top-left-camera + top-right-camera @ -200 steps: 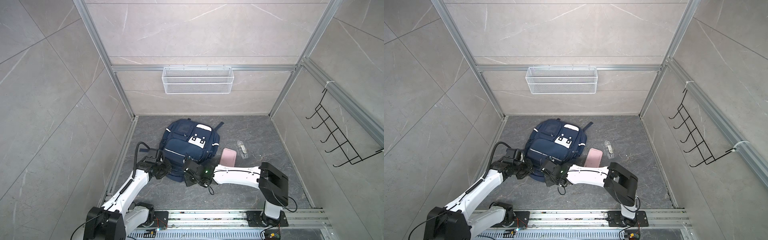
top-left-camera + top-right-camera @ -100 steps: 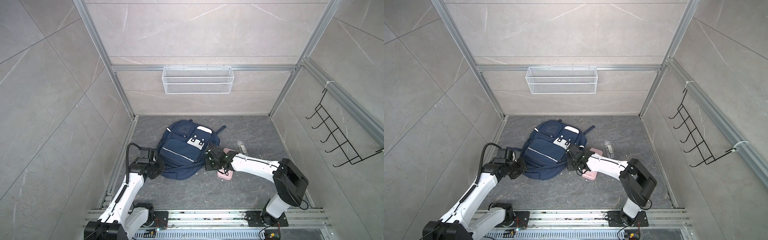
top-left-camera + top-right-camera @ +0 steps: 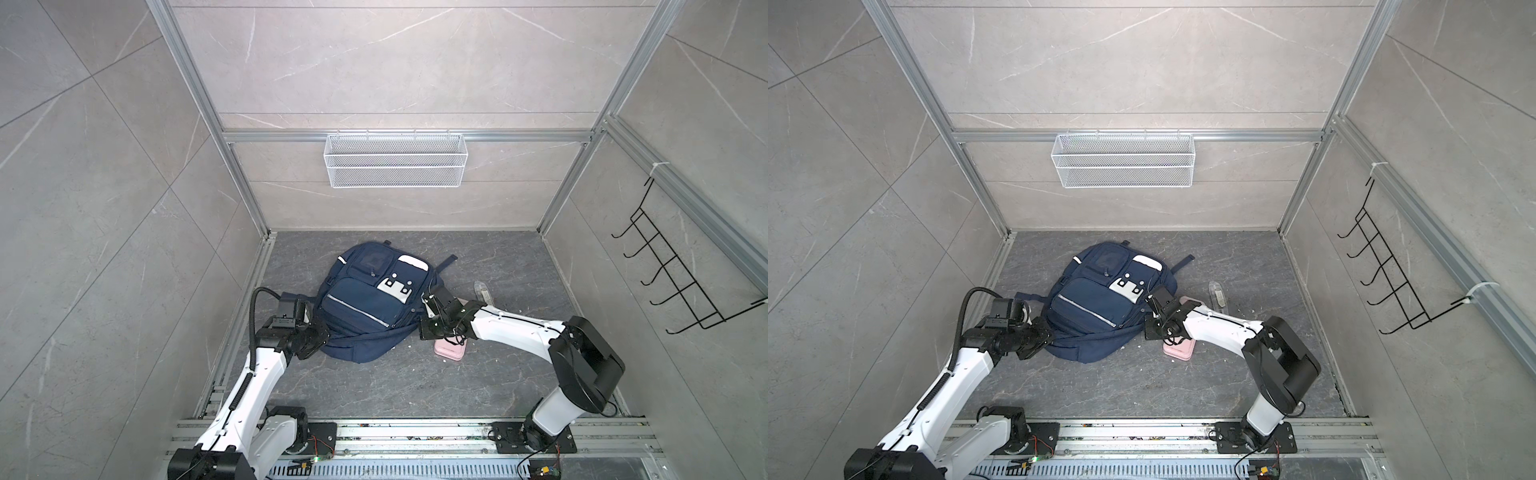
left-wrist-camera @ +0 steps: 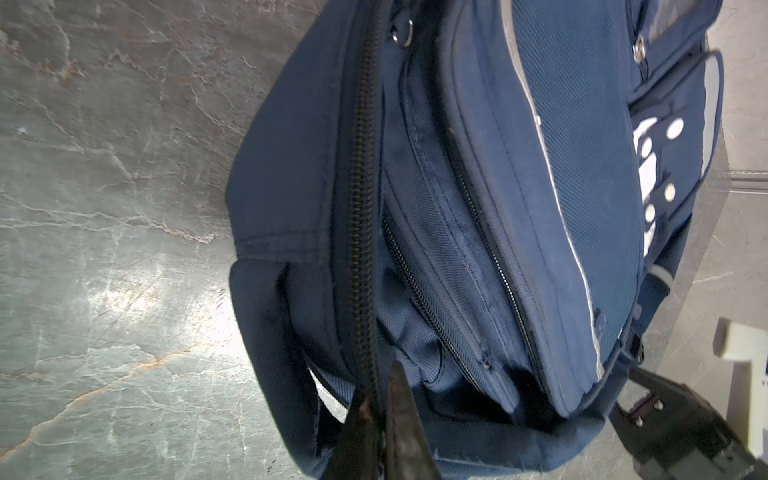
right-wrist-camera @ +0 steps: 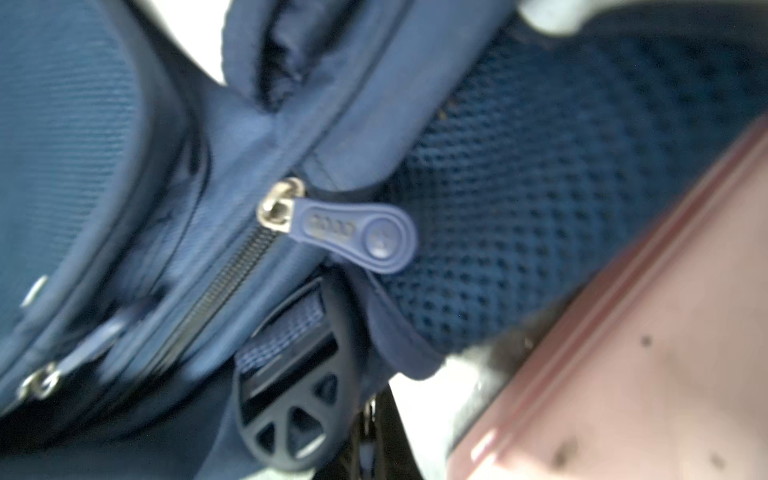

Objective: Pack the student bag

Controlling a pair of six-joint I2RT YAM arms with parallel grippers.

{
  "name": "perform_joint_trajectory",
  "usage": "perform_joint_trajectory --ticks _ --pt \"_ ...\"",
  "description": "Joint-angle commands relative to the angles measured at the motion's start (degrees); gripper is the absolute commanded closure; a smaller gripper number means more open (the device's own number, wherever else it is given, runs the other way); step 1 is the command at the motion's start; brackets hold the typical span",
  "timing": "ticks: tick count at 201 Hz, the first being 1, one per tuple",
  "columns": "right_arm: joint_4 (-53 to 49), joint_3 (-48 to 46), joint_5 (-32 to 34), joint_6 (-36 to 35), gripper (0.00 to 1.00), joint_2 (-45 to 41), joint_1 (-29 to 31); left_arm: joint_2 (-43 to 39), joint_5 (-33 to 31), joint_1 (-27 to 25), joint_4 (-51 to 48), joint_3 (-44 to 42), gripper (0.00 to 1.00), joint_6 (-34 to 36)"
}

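So, the student bag (image 3: 365, 307) lies front side up on the grey worktop (image 3: 415, 395), right between the two end effectors. The left end effector (image 4: 380, 399) has its fingers pressed together on the bag's near corner, pinching the fabric edge that carries the black zip (image 4: 361, 208).

The right end effector (image 3: 428, 300) sits against the opposite side of the bag, just beside the white patch (image 3: 397, 286). Its fingers are pressed together too. Whether they've caught any fabric or strap can't be told from the blurry right wrist view.

Just ahead of that end effector, the right wrist view shows a navy rubber zip pull (image 5: 357, 232) on a silver slider. It has raised lettering on it, but it's too soft to read. A black plastic strap buckle (image 5: 291, 395) sits closer to the fingers.

The white patch only shows dark squares with pale dots, no readable brand or label. A pink case (image 3: 449, 351) lies under the right arm, just behind its end effector. A small clear item (image 3: 482, 291) lies on the worktop, off to that end effector's far side.
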Motion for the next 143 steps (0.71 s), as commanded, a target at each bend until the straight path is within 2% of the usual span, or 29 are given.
perform_joint_trajectory --ticks 1,9,39,58,81,143 --pt "-2.9 -2.4 2.2 0.9 1.00 -3.5 0.3 0.3 -4.8 1.1 1.8 0.6 1.00 1.8" --pt "-3.3 -2.7 2.0 0.9 0.96 -3.9 0.4 0.7 -4.7 1.1 2.2 0.6 1.00 1.7" --pt "-4.8 -2.9 2.2 1.0 0.69 -6.5 0.8 2.3 -4.1 1.1 3.3 0.3 1.00 1.7" --pt "-5.4 -2.2 2.4 0.9 0.60 -8.4 0.8 2.6 -3.0 1.2 4.5 -1.0 1.00 1.4" --pt "-5.5 -0.2 2.5 0.3 0.58 -8.3 0.8 2.6 -1.8 1.1 5.3 -2.3 1.00 1.4" --pt "-3.6 7.6 0.5 -2.4 0.53 0.4 0.7 0.6 -1.8 1.1 5.0 -5.5 1.00 1.0"
